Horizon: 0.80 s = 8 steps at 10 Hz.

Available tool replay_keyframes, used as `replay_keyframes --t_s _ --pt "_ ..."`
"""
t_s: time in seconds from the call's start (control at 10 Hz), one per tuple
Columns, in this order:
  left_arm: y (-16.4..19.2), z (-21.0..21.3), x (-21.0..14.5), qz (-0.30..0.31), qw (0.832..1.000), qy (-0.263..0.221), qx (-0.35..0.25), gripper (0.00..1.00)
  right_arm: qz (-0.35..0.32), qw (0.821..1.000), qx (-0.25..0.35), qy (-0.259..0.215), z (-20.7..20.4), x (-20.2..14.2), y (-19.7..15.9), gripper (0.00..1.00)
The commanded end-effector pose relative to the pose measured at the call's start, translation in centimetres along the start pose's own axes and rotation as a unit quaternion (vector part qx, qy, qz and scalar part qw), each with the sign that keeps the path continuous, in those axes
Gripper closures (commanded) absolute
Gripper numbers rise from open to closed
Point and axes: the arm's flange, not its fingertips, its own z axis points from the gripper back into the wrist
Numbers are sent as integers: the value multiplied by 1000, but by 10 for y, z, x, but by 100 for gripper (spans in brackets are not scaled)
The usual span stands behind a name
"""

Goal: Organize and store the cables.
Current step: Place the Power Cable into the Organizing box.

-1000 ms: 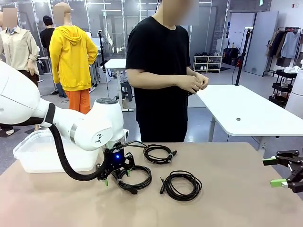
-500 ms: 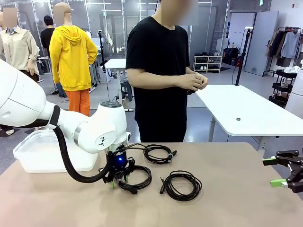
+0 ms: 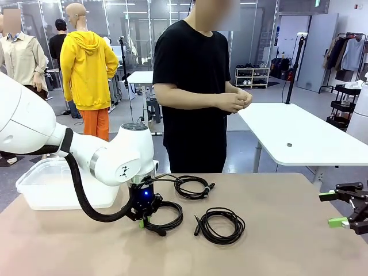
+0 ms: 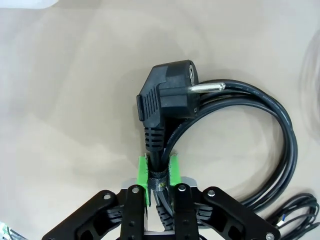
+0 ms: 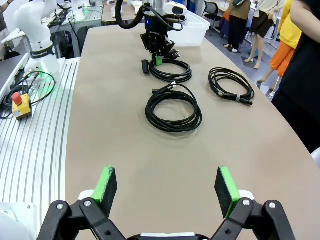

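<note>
Three cables (image 3: 218, 225) on the surface (image 3: 276, 247). Left end effector (image 4: 159, 171), slid closer since a second ago, clamps the one nearest the bin (image 3: 57, 187); right end effector (image 5: 167, 187) gapes wide.

Black cables (image 4: 167, 95) on a tan bench (image 3: 276, 247); green pads (image 4: 142, 172) on the black left end effector (image 4: 159, 172); translucent white bin (image 3: 52, 192)

Bright, even ceiling light fills the hall; shadows on the table (image 3: 276, 247) are faint. The right wrist view bows toward its edges, strongest at 9 o'clock. The cable (image 4: 287, 145) is sharp, its plug pin glinting.
</note>
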Motion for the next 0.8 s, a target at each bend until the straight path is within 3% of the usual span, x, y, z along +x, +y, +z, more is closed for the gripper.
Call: replay_keyframes --t_s 0.0,0.3,0.5,0.7 --pt "-7 3 -1 -5 1000 -8 -5 100 -1 1000 6 5 3 3 2 0" --pt "14 88 3 -82 996 -17 -34 98 -1 1000 6 5 3 3 2 0" --pt "31 142 3 -175 983 -40 -37 98 -1 1000 6 5 3 3 2 0" --pt "39 166 4 -198 978 -62 -36 98 -1 1000 6 5 3 3 2 0"
